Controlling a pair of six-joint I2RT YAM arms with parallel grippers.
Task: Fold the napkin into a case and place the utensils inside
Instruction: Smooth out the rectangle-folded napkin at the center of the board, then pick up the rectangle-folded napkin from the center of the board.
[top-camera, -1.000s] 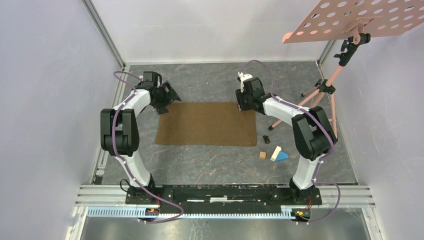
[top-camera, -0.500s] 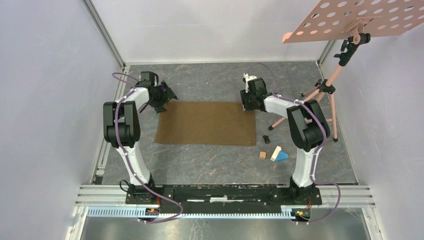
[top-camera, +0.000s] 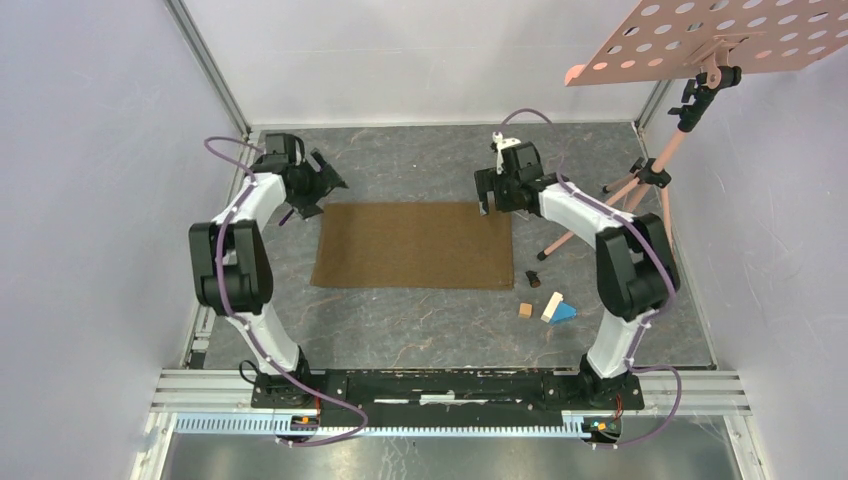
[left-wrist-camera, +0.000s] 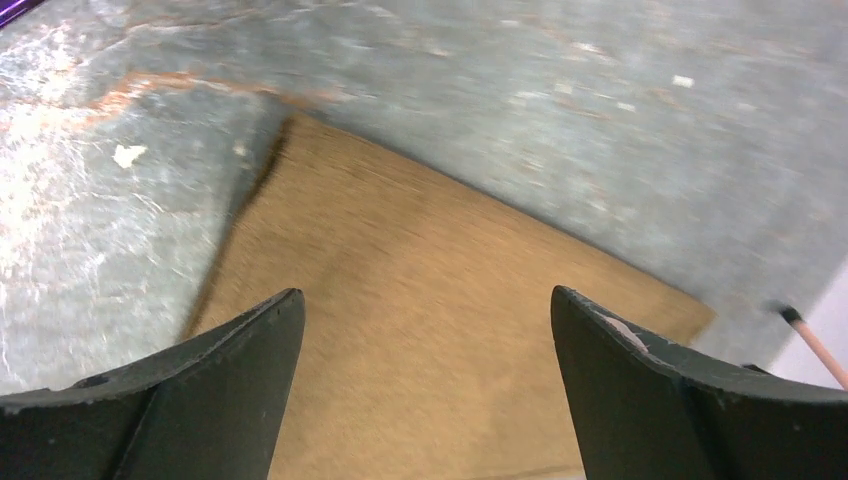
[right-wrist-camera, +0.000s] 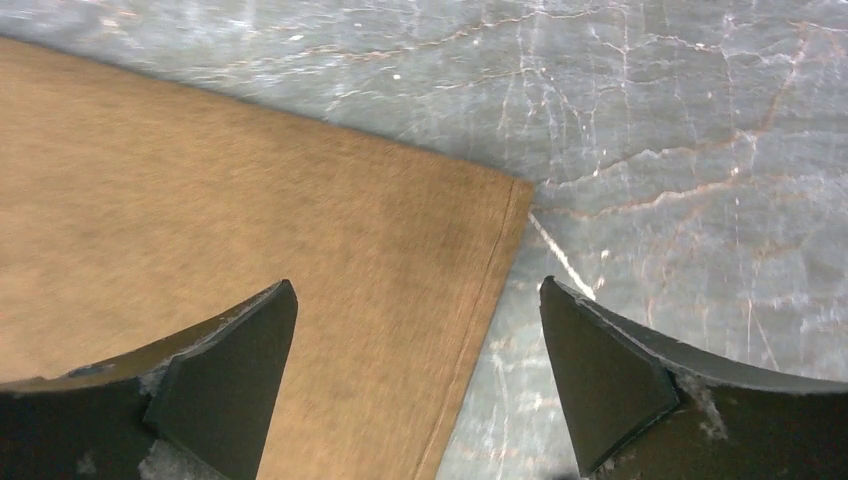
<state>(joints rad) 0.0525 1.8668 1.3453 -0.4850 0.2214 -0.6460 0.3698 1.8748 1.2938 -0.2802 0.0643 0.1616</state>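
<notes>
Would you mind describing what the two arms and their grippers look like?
The left arm and right arm have white link covers and bulky black joints, with a purple cable strung along each. Their fingers are dark, flat, tapering blades, scuffed pale in places.

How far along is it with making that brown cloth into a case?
Early. The napkin lies flat as a wide rectangle, possibly folded once. The left gripper and right gripper hang open near its far corners, holding nothing. Remaining: narrowing it into a case and loading utensils, which I cannot spot.
</notes>
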